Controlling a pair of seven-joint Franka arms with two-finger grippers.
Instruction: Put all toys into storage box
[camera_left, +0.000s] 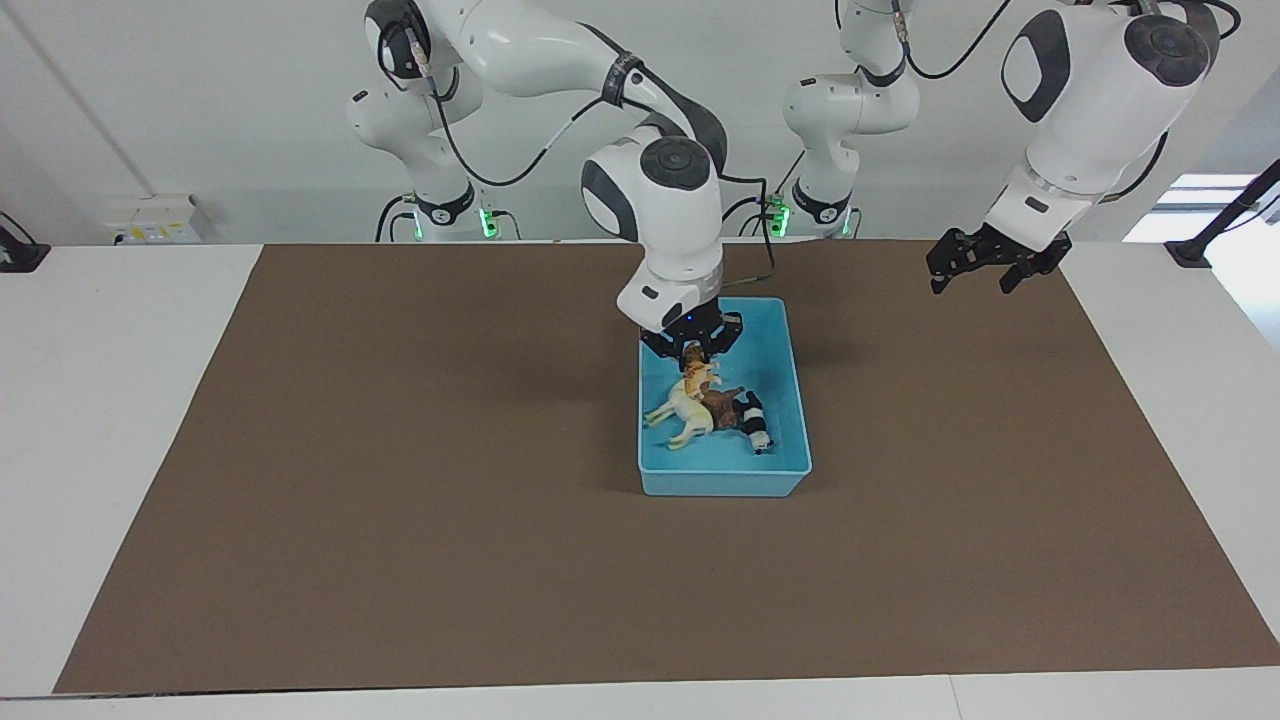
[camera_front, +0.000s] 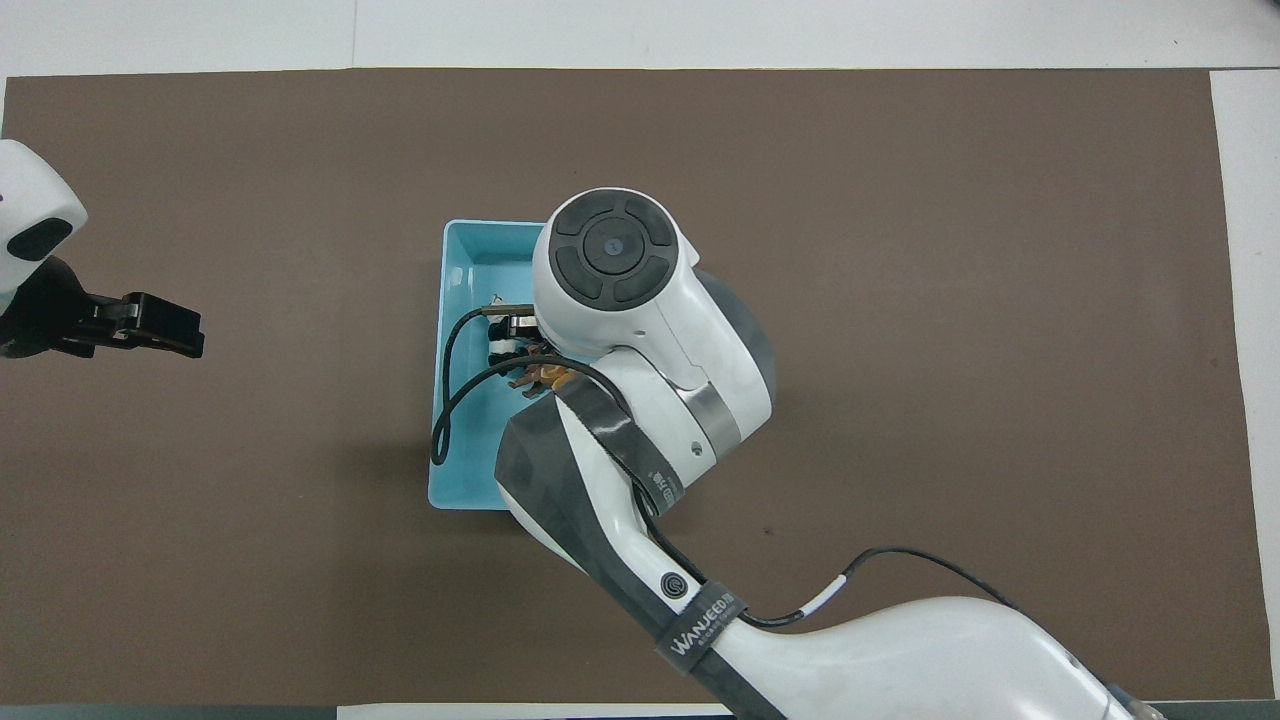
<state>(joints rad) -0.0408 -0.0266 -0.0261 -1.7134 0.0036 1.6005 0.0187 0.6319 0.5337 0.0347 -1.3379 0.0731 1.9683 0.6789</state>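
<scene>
Hovering over storage box (camera_left: 790, 370), right claw (camera_left: 692, 352) grasping orange toy (camera_left: 700, 377); left claw (camera_left: 985, 268) released, waiting

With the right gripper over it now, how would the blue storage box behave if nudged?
The storage box looks like thin plastic with low walls, so probably light. On the flat brown mat it would likely slide rather than tip. The cream llama and panda lying loose inside might shift.
</scene>
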